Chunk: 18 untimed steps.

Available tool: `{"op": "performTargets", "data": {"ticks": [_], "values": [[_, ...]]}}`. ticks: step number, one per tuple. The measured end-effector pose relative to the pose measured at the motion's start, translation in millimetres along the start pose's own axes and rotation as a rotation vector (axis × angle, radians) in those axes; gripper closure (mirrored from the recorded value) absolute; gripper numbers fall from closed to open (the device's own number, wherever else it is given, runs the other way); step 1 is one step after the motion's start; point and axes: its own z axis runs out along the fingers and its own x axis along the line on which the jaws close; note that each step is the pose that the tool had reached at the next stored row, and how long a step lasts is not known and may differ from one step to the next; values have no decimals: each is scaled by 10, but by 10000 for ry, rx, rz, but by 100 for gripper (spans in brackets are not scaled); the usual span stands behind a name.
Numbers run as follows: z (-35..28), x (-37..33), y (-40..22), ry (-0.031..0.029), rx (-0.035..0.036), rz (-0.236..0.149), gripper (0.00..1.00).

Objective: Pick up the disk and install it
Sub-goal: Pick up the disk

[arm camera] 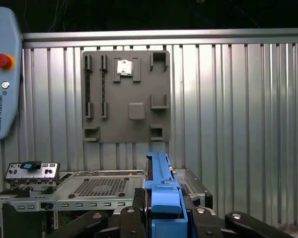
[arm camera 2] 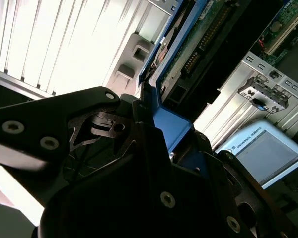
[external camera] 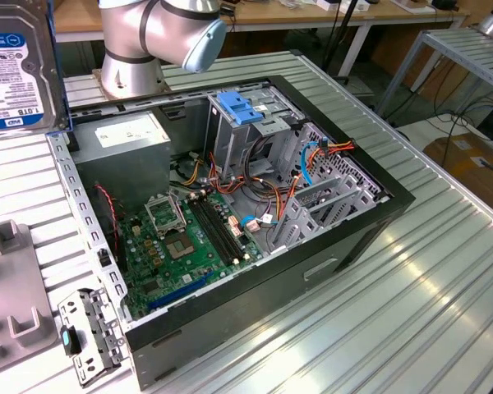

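Note:
The disk [external camera: 16, 66] hangs high at the exterior view's far left, above the table, its white-and-blue label facing the camera. In the first wrist view its blue side rail [arm camera: 161, 191] stands edge-on between the black fingers of my gripper [arm camera: 164, 210], which is shut on it. The second wrist view shows the gripper [arm camera 2: 159, 141] clamped on the same blue rail [arm camera 2: 171, 124], with the disk's circuit-board underside [arm camera 2: 208, 44] beyond it. The open computer case [external camera: 398, 197] lies in the exterior view's middle, to the right of the disk and below it.
Inside the case are a tall drive cage with a blue handle [external camera: 242, 111], a grey power-supply box [external camera: 131, 131], a green motherboard [external camera: 189, 238] and loose cables. A grey fixture plate [arm camera: 126, 99] and a small metal bracket [external camera: 86, 336] lie beside the case. A teach pendant [arm camera: 2, 74] lies nearby.

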Motion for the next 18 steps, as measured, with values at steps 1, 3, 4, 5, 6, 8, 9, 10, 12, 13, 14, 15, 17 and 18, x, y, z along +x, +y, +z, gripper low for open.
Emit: {"op": "performTargets", "data": {"ticks": [1, 3, 4, 5, 6, 8, 9, 10, 12, 13, 14, 15, 17, 18], "values": [[0, 2, -30, 0, 0, -1, 63], [1, 6, -88, -1, 1, -1, 63], [1, 9, -121, 0, 0, 0, 63], [1, 10, -147, 0, 0, 0, 63], [2, 13, -195, 0, 0, 0, 63], [3, 15, -254, 0, 0, 0, 63], [3, 17, -279, 0, 0, -1, 63], [3, 19, -300, 0, 0, -1, 63], [4, 27, -342, 0, 0, 0, 63], [5, 35, -366, 0, 0, 0, 63], [5, 43, -380, 0, 1, 0, 63], [6, 51, -395, -1, 1, 0, 63], [7, 73, -430, 0, 0, 0, 63], [8, 91, -454, 1, 0, 0, 63]]}}
